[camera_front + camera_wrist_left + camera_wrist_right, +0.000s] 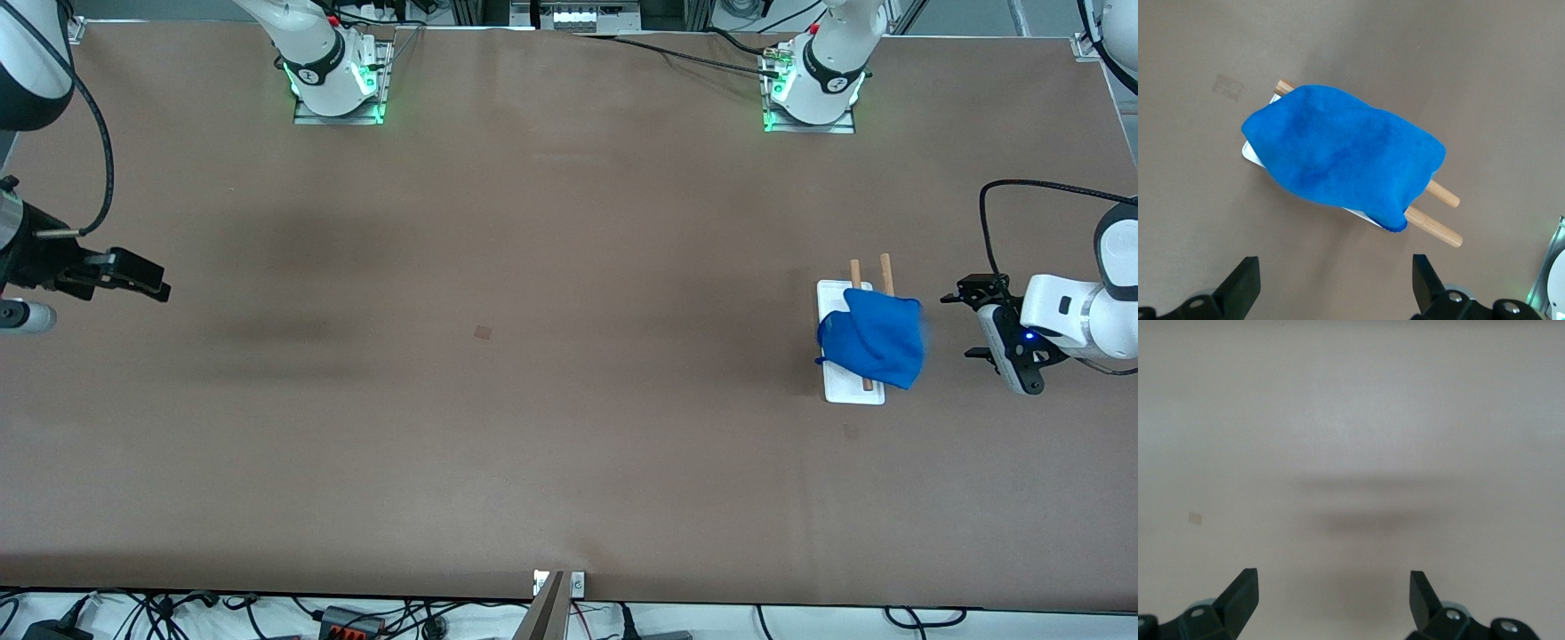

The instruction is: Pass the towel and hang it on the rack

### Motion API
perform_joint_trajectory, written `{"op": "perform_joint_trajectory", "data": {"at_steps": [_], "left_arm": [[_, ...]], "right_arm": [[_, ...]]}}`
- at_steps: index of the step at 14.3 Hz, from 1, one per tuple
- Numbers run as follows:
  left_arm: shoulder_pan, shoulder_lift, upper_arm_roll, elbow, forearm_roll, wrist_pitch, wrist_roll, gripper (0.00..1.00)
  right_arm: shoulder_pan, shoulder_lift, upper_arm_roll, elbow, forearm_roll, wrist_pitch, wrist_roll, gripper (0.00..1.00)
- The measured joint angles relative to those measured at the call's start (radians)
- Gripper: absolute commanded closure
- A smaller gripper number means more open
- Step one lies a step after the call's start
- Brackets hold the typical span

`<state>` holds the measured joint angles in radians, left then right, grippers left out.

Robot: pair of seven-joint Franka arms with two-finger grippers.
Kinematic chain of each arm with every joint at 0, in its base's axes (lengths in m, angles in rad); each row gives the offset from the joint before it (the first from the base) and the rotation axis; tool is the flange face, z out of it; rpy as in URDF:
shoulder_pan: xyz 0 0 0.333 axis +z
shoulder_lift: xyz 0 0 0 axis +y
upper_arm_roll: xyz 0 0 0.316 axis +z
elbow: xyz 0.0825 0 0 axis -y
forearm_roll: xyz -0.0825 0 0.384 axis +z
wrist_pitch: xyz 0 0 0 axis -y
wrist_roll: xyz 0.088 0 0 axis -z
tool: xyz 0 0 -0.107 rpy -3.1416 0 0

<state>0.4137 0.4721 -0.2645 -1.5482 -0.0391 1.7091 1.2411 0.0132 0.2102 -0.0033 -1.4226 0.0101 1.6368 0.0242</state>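
Note:
The bright blue towel (876,342) (1345,153) lies draped over the two wooden rods (886,267) (1441,193) of the rack, covering most of them. The rack's white base (853,391) (1253,155) stands toward the left arm's end of the table. My left gripper (965,326) (1336,287) is open and holds nothing. It hangs over bare table beside the rack, apart from the towel. Over bare table toward the right arm's end, my right gripper (147,280) (1335,597) waits open with nothing in it.
The brown table top (569,400) stretches between the two grippers. A small square mark (483,332) (1196,518) lies near its middle. Both arm bases (338,80) (813,89) stand along the edge farthest from the front camera. Cables lie along the nearest edge.

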Motion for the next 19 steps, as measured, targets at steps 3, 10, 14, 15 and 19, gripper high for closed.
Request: {"op": "perform_joint_trajectory", "data": {"at_steps": [3, 10, 14, 15, 19], "left_arm": [[-0.001, -0.004, -0.005, 0.012, 0.0, 0.0, 0.005, 0.0], [-0.005, -0.008, -0.014, 0.117, -0.035, -0.025, -0.147, 0.0], [-0.022, -0.011, -0.027, 0.183, -0.078, -0.122, -0.467, 0.0], [-0.03, -0.013, -0.033, 0.199, -0.078, -0.153, -0.549, 0.0], [-0.057, -0.054, -0.059, 0.231, -0.078, -0.258, -0.895, 0.0]], "right_arm": [[0.0, -0.057, 0.0, -0.081, 0.0, 0.003, 0.0, 0.0], [0.0, -0.099, 0.0, -0.143, 0.0, 0.007, 0.001, 0.0], [-0.005, -0.142, -0.004, -0.19, -0.003, 0.015, 0.0, 0.0], [-0.007, -0.147, -0.005, -0.194, -0.004, 0.016, -0.003, 0.0], [-0.008, -0.156, -0.007, -0.212, -0.006, 0.023, -0.009, 0.0]]}}
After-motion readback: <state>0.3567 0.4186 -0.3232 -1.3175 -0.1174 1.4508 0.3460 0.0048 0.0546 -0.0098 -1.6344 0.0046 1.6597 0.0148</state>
